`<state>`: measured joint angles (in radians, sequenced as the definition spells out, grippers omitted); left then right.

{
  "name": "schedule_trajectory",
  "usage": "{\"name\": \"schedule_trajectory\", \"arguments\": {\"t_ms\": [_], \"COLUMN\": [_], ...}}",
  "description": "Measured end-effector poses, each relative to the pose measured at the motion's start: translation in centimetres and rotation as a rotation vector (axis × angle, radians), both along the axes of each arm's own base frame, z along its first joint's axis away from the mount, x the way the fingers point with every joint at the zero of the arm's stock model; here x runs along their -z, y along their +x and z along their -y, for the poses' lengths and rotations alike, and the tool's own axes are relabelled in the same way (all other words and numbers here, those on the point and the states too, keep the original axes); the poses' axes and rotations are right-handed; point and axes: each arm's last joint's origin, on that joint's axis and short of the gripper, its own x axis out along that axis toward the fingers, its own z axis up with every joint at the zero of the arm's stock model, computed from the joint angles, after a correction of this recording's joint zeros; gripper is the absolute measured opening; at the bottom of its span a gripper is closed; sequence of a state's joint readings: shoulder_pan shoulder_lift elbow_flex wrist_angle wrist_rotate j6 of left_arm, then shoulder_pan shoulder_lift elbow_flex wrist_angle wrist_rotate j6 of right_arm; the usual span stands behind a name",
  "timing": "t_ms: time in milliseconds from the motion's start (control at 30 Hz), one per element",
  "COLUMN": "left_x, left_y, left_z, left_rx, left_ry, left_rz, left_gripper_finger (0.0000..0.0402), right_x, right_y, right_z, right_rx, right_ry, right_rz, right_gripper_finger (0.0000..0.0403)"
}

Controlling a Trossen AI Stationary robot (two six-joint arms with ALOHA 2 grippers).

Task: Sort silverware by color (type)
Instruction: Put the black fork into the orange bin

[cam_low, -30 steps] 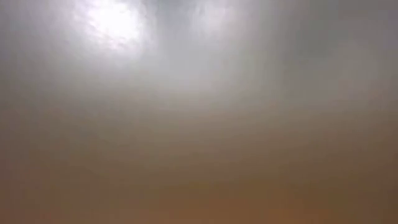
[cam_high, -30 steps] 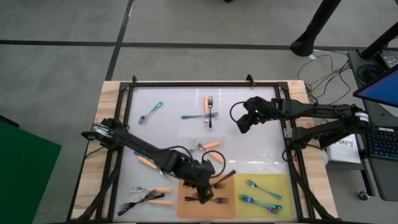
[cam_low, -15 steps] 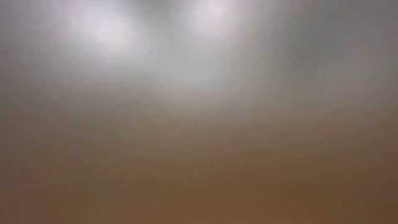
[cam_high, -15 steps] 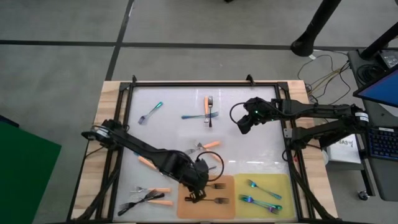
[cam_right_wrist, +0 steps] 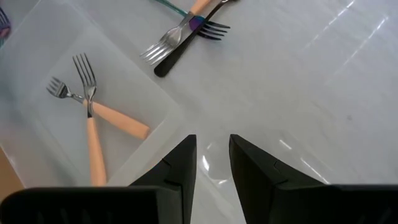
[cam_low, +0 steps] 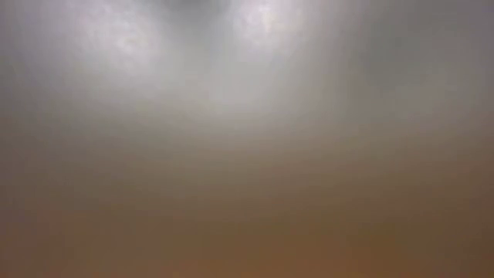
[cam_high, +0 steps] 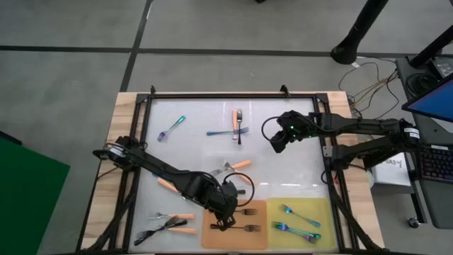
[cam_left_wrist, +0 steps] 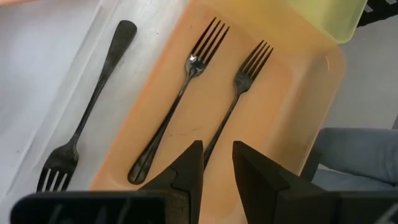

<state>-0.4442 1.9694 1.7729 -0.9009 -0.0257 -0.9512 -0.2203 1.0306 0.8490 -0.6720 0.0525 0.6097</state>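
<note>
White tabletop (cam_high: 283,177): left gripper (cam_left_wrist: 216,163) parted, empty, above two black forks (cam_left_wrist: 177,102) on orange mat (cam_left_wrist: 292,93); right gripper (cam_right_wrist: 211,155) parted, idle; risks nudging forks off mat.

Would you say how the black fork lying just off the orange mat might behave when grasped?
The black fork looks like thin metal, so probably stiff. It lies flat on the smooth white tabletop, so it may slide and prove hard to pinch. Its flat shape shouldn't roll.

Beneath my left fingers (cam_left_wrist: 186,165), matt dark plastic, two black forks (cam_left_wrist: 186,93) show smooth metal with a dull sheen on the satiny orange mat (cam_left_wrist: 292,106). The white table sheet (cam_right_wrist: 298,81) gleams glossy; its frame (cam_high: 120,113) is black rails.
</note>
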Motion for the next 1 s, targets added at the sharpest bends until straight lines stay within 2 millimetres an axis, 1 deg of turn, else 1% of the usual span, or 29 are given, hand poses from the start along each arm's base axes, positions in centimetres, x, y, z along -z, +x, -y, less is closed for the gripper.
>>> {"name": "schedule_trajectory", "arguments": {"t_ms": [267,400,533,633,800,933,1000], "left_x": [0.0,0.0,-0.6,-1.0,-1.4,-0.9,-0.4], "left_y": [-0.1,-0.5,-1.3,-2.1,-4.2,-6.3,-7.3], "left_z": [-0.1,-0.3,-0.8,-1.4,-2.5,-3.6,-4.2], "left_rx": [-0.041,-0.059,-0.064,-0.071,-0.074,-0.103,-0.112], "left_ry": [0.000,0.009,0.029,0.072,0.133,0.131,0.119], "left_rz": [-0.009,-0.047,-0.081,-0.119,-0.172,-0.191,-0.186], "left_gripper_finger": [0.0071,0.0071,0.0071,0.0071,0.0071,0.0071,0.0071], "right_x": [0.0,0.1,0.2,0.3,0.3,0.3,0.3], "right_y": [-0.1,-0.1,-0.3,-0.4,-0.5,-0.4,-0.4], "right_z": [0.0,0.0,-0.1,-0.1,-0.1,-0.1,-0.1], "right_rx": [-0.020,-0.022,-0.022,-0.022,-0.019,-0.005,0.007], "right_ry": [-0.012,-0.012,-0.006,-0.003,0.000,0.009,0.016], "right_rz": [-0.011,-0.019,-0.043,-0.057,-0.061,-0.055,-0.051], "right_gripper_finger": [0.0086,0.0086,0.0086,0.0086,0.0086,0.0086,0.0086]}}
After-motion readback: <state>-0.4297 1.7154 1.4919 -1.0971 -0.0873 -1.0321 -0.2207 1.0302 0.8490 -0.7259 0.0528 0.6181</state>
